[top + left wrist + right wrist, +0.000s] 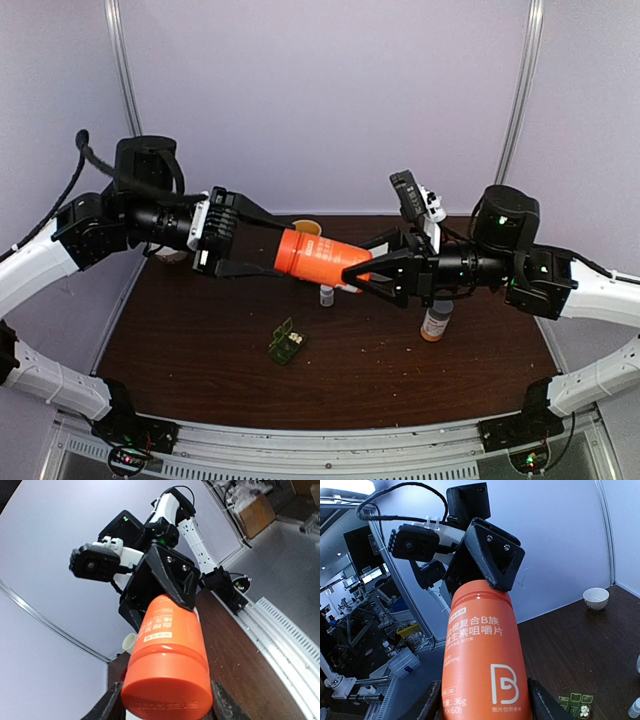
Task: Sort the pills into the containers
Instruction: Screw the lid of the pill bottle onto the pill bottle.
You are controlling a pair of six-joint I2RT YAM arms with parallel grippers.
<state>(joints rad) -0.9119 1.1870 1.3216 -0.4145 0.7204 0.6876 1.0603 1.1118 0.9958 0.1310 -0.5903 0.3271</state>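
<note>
An orange bottle point(320, 257) with an orange cap hangs level above the table, held between both arms. My left gripper point(283, 250) is shut on its cap end point(167, 700), one finger point(107, 707) on each side. The base end of the body point(482, 680) sits in my right gripper point(362, 265), which is also shut on it. The dark green pill box point(287, 343) lies open on the table below, with small white pills point(580, 710) in one compartment; the right wrist view shows the pill box point(572, 700) at its bottom right.
A tiny white bottle point(326, 295) stands under the orange one. An amber bottle point(436, 322) stands under the right arm. A small white cup point(306, 228) sits at the back of the brown table point(200, 350), near the wall.
</note>
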